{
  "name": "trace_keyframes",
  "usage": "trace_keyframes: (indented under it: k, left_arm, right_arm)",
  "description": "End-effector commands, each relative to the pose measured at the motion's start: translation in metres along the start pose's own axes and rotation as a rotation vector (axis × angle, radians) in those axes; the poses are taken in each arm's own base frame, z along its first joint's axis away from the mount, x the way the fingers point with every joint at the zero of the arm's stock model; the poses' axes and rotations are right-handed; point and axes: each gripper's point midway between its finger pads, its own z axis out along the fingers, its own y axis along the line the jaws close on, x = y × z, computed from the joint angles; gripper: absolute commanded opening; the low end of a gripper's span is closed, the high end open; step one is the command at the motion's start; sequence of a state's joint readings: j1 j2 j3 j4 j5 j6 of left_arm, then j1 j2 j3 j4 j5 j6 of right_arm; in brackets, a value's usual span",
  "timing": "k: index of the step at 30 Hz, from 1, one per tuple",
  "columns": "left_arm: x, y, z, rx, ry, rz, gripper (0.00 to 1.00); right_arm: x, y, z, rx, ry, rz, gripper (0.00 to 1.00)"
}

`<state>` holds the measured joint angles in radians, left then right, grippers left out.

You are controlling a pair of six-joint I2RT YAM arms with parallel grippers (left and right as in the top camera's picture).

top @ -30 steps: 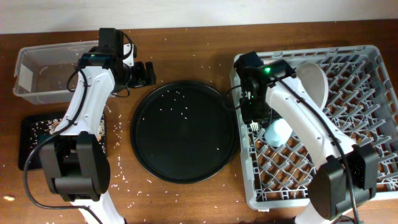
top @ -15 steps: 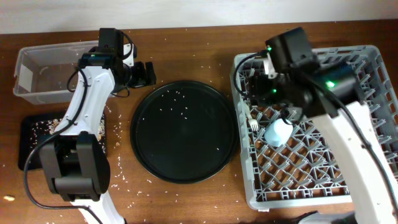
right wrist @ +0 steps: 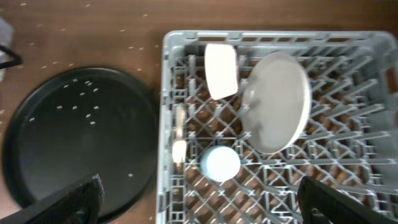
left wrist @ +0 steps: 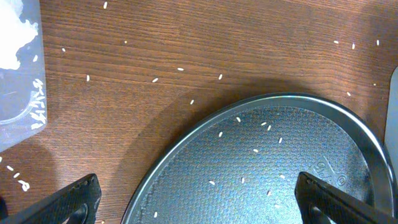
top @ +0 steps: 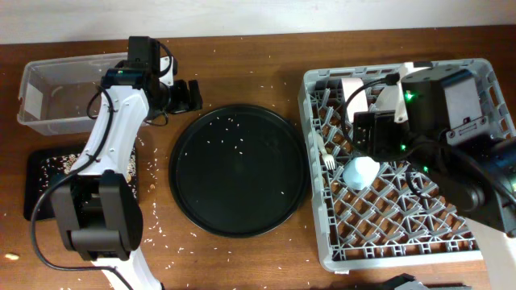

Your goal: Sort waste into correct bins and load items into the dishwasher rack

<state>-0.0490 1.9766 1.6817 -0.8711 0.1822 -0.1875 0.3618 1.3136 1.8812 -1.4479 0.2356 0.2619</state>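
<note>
One small round light-blue cup in grey lattice rack

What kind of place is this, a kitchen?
Probably a robot practice table set up like a kitchen: a grey dish rack holding a plate and cup, and rice grains scattered about.

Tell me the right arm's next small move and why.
Probably lift the right gripper up and away from the dishwasher rack, toward a rest pose. Its jaws stand open with nothing between them, and the white plate, small white bowl, light-blue cup and white fork all sit in the rack, so nothing seems left there for it to load.
</note>
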Motion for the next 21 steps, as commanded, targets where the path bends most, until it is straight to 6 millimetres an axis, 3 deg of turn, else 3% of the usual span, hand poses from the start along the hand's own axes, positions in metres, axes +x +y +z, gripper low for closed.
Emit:
trace_keyframes:
  k: [1,4,6,7,11,15,21]
  left_arm:
    - [-0.007,0.002,-0.007,-0.005,-0.026,0.000,0.99]
    - [-0.007,0.002,-0.007,-0.005,-0.026,0.000,0.99]
    - [-0.007,0.002,-0.007,-0.005,-0.026,0.000,0.99]
    - [-0.007,0.002,-0.007,-0.005,-0.026,0.000,0.99]
    - [-0.007,0.002,-0.007,-0.005,-0.026,0.000,0.99]
    - [-0.007,0.002,-0.007,-0.005,-0.026,0.000,0.99]
    - [-0.007,0.002,-0.007,-0.005,-0.026,0.000,0.99]
  right_arm:
    - [-0.019,-0.025,-0.010,0.091,-0.117,0.061,0.98]
    - [-0.029,-0.047,-0.015,0.096,-0.292,0.147,0.99]
    - [-0.022,-0.048,-0.009,0.036,-0.422,0.059,0.98]
    - [-0.014,-0.050,-0.006,0.025,-0.470,0.047,0.98]
    - [0.053,-0.064,0.030,0.020,-0.663,0.095,0.98]
    - [0.097,-0.066,0.063,0.018,-0.823,0.105,0.99]
    - [0.133,-0.065,0.101,0.006,-0.943,0.116,0.98]
